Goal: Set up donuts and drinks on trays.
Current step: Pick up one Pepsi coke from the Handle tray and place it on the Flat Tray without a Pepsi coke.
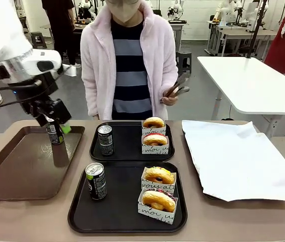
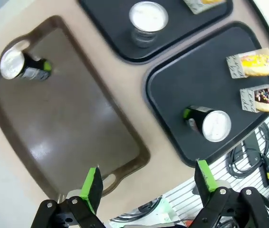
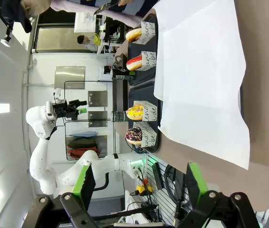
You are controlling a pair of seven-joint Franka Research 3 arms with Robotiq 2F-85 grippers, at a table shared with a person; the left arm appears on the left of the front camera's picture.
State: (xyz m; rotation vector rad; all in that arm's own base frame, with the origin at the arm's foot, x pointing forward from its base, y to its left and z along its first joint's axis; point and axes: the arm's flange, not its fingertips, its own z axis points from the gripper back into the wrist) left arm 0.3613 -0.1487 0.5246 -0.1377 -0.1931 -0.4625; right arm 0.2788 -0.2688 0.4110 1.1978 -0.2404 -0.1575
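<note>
Hovering left gripper (image 1: 57,121), fingers apart

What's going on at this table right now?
Two black trays each hold one drink can and two sleeved donuts. A third can stands on the brown tray, with the left gripper open above it. The right gripper hangs open off to the side. The person holds tongs across the table.

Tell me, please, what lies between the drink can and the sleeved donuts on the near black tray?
Nothing: in the front view, bare tray floor separates the can from the two sleeved donuts; the left wrist view shows the same.
</note>
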